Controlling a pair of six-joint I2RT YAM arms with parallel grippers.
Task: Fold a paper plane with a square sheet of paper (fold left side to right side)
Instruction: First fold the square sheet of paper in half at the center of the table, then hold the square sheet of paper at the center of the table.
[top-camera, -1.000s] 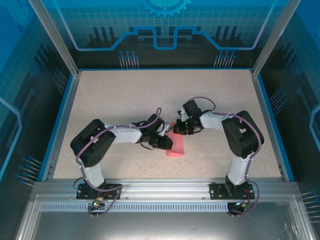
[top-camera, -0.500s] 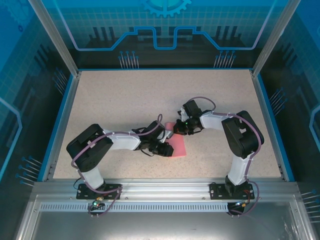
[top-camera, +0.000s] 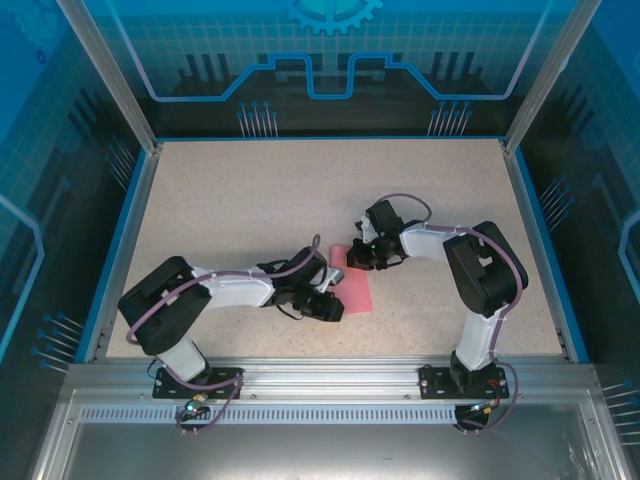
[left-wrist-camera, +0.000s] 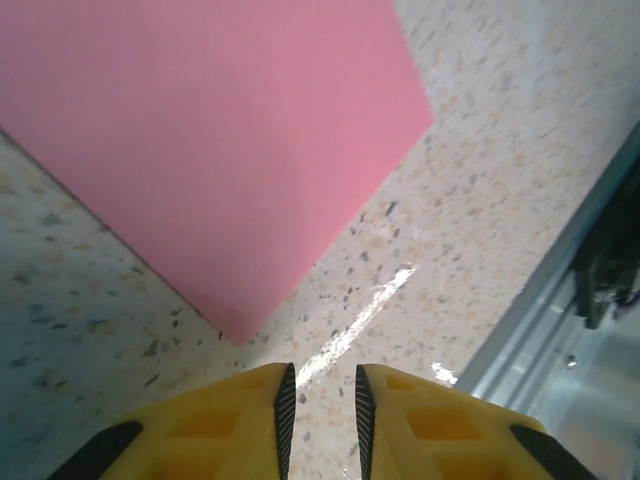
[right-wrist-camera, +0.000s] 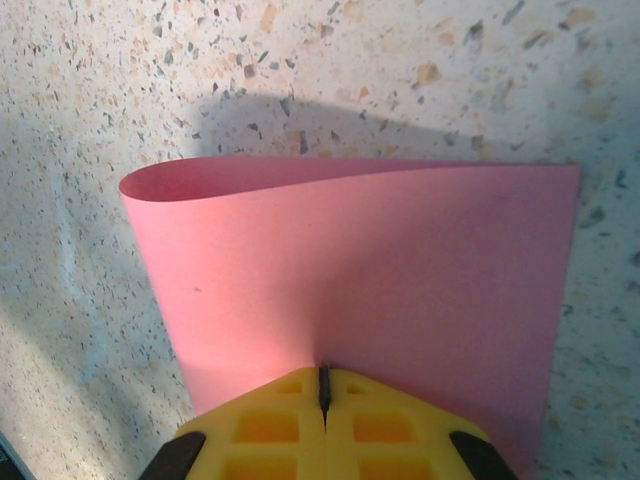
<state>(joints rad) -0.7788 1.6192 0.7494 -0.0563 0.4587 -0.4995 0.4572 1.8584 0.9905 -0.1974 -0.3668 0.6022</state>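
Observation:
The square sheet of paper (top-camera: 354, 289) lies folded over on the speckled table, pink, between the two arms. In the right wrist view the paper (right-wrist-camera: 380, 270) curls up at its left side, and my right gripper (right-wrist-camera: 323, 385) is shut and pressing on top of it. From above, that right gripper (top-camera: 351, 261) sits at the paper's far end. My left gripper (top-camera: 336, 309) hovers low just off the paper's near left corner. In the left wrist view its jaws (left-wrist-camera: 320, 400) stand a narrow gap apart over bare table, with the paper (left-wrist-camera: 200, 150) just ahead and nothing between them.
The table's aluminium front rail (left-wrist-camera: 560, 300) runs close by on the right of the left wrist view. Blue frame edges (top-camera: 112, 250) and transparent walls bound the table on the left, right and far sides.
The left arm has swung toward the table's near edge, and its gripper has slid off the paper to the near left corner. The right gripper and the paper have stayed put.

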